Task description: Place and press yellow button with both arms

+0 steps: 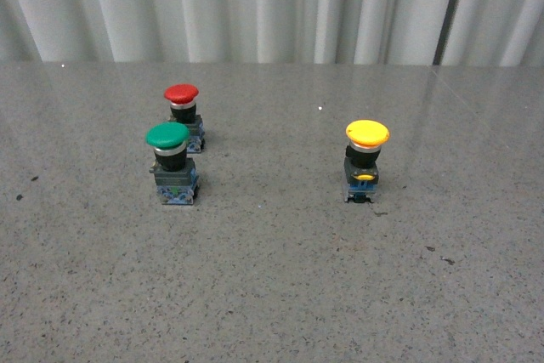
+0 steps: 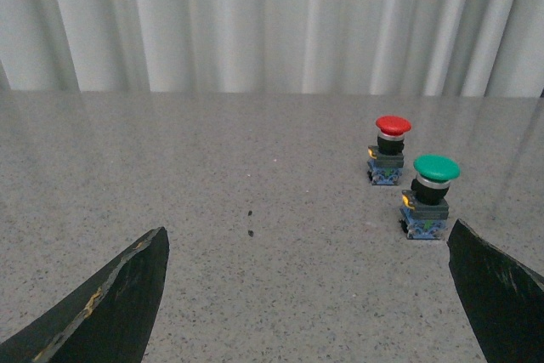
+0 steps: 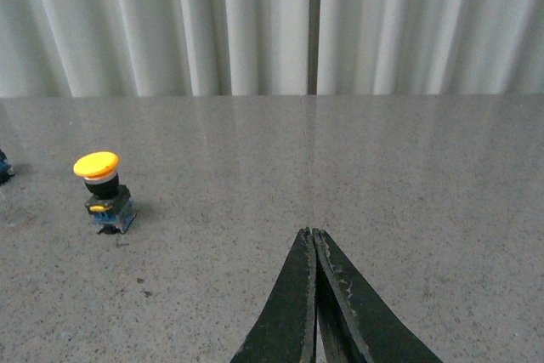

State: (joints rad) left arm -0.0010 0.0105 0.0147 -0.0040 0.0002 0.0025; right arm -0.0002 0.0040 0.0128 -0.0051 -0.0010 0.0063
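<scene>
Upright, the yellow button (image 3: 101,192) with its domed glossy cap sits well off from the right gripper (image 3: 313,240), flat black jaws pressed together. Left gripper (image 2: 306,286) jaws spread wide over the speckled grey stone surface (image 2: 255,176).

Premises: a robot test bay or lab, not a home; plain speckled grey desk (image 1: 272,295) backed by a pleated white curtain (image 1: 255,6) closing off the surroundings; sole contents are three industrial push-button switches (image 1: 174,163); no furnishings or personal items visible.

Front overview; low, curtain-facing wrist views
</scene>
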